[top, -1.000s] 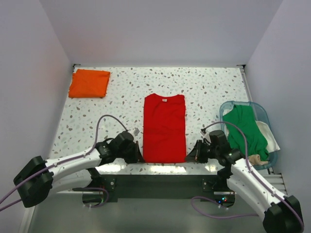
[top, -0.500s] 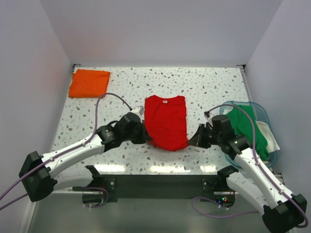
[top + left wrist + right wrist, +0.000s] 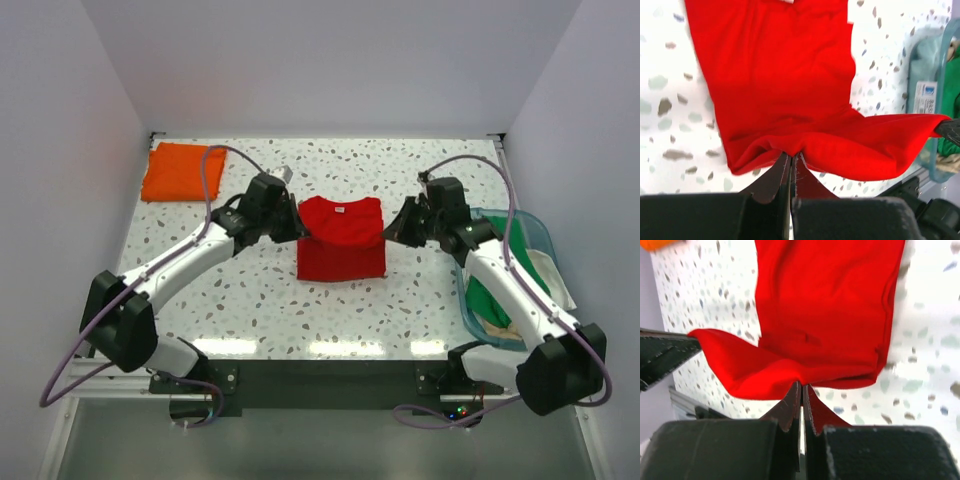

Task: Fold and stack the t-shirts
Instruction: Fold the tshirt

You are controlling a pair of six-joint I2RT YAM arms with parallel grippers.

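Both arms stretch forward and inward to the red shirt [image 3: 342, 252], the left claw [image 3: 791, 159] and right claw [image 3: 801, 389] each pinching its cloth at opposite sides.

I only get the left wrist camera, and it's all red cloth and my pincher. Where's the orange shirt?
Observer: The orange shirt lies folded in the far left corner of the table.
Operator: Is the other pincher holding the red one too?
Observer: Yes. The right gripper is shut on the red shirt, on the side opposite the left gripper, and the lifted edge stretches between them.
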